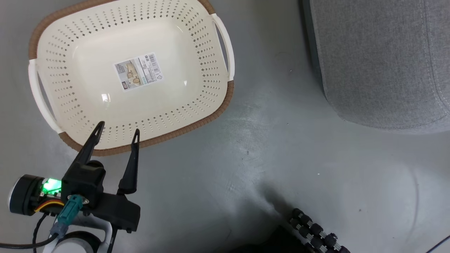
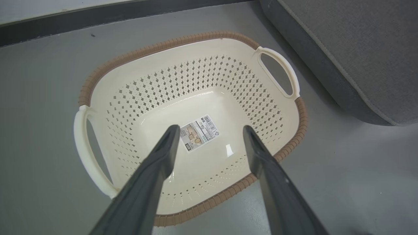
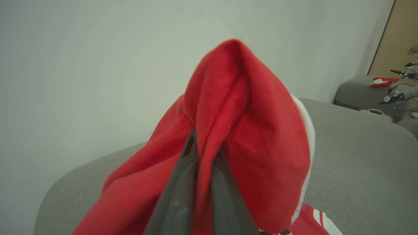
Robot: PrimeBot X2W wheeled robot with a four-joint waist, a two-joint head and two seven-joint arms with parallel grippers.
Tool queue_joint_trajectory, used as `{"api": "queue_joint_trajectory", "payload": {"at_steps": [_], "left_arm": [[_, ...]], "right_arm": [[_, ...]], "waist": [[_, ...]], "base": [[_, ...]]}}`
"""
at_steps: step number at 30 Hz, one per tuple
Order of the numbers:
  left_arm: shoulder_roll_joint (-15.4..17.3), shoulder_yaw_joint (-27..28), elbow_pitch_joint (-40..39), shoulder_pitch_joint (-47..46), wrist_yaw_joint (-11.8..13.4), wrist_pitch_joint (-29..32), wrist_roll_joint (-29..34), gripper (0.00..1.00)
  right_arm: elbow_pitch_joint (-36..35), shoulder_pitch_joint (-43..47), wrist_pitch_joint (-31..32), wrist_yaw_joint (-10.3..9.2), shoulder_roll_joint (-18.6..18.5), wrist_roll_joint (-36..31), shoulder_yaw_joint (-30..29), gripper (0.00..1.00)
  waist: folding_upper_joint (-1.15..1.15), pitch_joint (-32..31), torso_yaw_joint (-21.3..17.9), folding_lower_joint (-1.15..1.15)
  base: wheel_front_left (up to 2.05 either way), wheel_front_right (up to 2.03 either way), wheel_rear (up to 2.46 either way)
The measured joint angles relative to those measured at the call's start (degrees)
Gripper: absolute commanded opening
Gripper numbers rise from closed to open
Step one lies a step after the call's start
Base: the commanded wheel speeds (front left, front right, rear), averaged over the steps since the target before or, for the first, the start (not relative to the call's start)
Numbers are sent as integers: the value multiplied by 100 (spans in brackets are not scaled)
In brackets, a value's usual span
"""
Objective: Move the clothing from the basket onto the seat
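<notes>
The basket [image 1: 215, 113] stands empty on the grey floor at the upper left, with just a label [image 1: 139, 72] on its bottom. My left gripper [image 1: 118, 129] hovers open over the basket's near rim, nothing between its fingers; in the left wrist view the left gripper [image 2: 210, 130] points into the bare basket [image 2: 196, 37]. In the right wrist view my right gripper [image 3: 204, 150] is shut on a fold of red clothing [image 3: 251, 130], held up above the grey seat [image 3: 359, 156]. A second red garment with white stripes [image 3: 313, 222] lies on the seat below it.
The seat's rounded corner [image 1: 379, 63] is at the upper right, with bare floor between it and the basket. A black ribbed part [image 1: 316, 233] pokes in at the bottom edge. A pale wall rises behind the seat [image 3: 81, 65]. Far right, another grey seat [image 3: 356, 93] bears a red garment [image 3: 380, 81].
</notes>
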Motion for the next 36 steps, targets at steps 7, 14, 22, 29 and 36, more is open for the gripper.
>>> {"api": "queue_joint_trajectory", "payload": {"at_steps": [7, 14, 22, 29, 36], "left_arm": [[-20, 125, -131, 102, 0, 96, 130, 100], [-116, 111, -214, 127, 0, 107, 203, 100], [-252, 121, -275, 126, 0, 148, 241, 100], [-441, 188, -238, 126, 0, 97, 240, 100], [-703, 63, 86, 75, 0, -74, 236, 100]], "right_arm": [[199, -107, 0, 23, 120, -69, -86, 4], [302, -132, 0, 26, 125, -265, -137, 23], [346, -132, 0, 27, 136, -359, -207, 100], [354, 140, 0, 42, 296, -494, -227, 100], [372, 817, 0, 43, 398, -708, -300, 100]], "waist": [[0, 240, -205, 0], [0, 263, -309, 0], [0, 186, -298, -1], [0, 40, -313, -1], [-1, -237, -315, -1]], "base": [[0, 0, 0], [0, 0, 0], [0, 0, 0], [0, 0, 0], [0, 0, 0]]}}
